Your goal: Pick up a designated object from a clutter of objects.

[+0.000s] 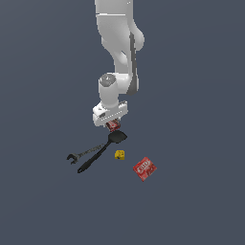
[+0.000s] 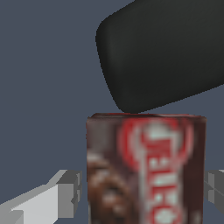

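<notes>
The dark red-brown box (image 1: pixel 113 126) with white lettering lies directly under my gripper (image 1: pixel 113 125). In the wrist view the box (image 2: pixel 146 175) fills the space between my two grey fingers (image 2: pixel 70 194). One finger stands a sliver off the box's side and the other is right at its edge. The jaws are open around the box. The black spatula (image 1: pixel 101 153) has its blade (image 2: pixel 162 52) just beyond the box. The dark wrench (image 1: pixel 82 154), the tiny yellow cube (image 1: pixel 119 154) and the bright red packet (image 1: pixel 144 168) lie nearer the front.
The spatula's handle crosses the wrench at the exterior view's left. All things lie on a plain dark grey floor (image 1: pixel 201 191).
</notes>
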Robot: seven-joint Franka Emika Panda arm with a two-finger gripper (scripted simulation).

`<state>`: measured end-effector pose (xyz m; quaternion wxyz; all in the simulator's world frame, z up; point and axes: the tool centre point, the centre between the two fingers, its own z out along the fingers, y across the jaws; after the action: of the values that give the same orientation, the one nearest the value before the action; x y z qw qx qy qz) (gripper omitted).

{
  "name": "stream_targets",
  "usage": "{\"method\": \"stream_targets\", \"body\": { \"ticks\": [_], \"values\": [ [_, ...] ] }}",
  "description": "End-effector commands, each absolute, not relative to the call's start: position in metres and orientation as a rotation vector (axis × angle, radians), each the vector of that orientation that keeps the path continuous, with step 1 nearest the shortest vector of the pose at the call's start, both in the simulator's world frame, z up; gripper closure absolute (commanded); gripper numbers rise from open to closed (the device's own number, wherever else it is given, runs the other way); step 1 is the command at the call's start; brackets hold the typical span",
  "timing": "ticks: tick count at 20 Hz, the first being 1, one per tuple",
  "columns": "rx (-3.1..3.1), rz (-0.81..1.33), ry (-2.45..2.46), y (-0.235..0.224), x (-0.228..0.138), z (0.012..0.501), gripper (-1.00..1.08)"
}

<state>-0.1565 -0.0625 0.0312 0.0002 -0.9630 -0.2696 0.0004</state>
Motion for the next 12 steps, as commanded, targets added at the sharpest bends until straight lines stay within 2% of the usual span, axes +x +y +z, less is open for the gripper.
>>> {"method": "stream_targets", "body": {
  "ticks": [1, 7, 8, 12],
  "values": [
    [-3.025, 0.0, -0.848, -0.0624, -0.1566, 0.0238, -0.92],
    [-3.024, 0.0, -0.849, -0.0626, -0.156, 0.0176, -0.92],
    [-3.024, 0.0, -0.849, -0.0626, -0.156, 0.0176, 1.08],
    [-3.024, 0.0, -0.849, -0.0626, -0.156, 0.0176, 1.08]
  ]
}}
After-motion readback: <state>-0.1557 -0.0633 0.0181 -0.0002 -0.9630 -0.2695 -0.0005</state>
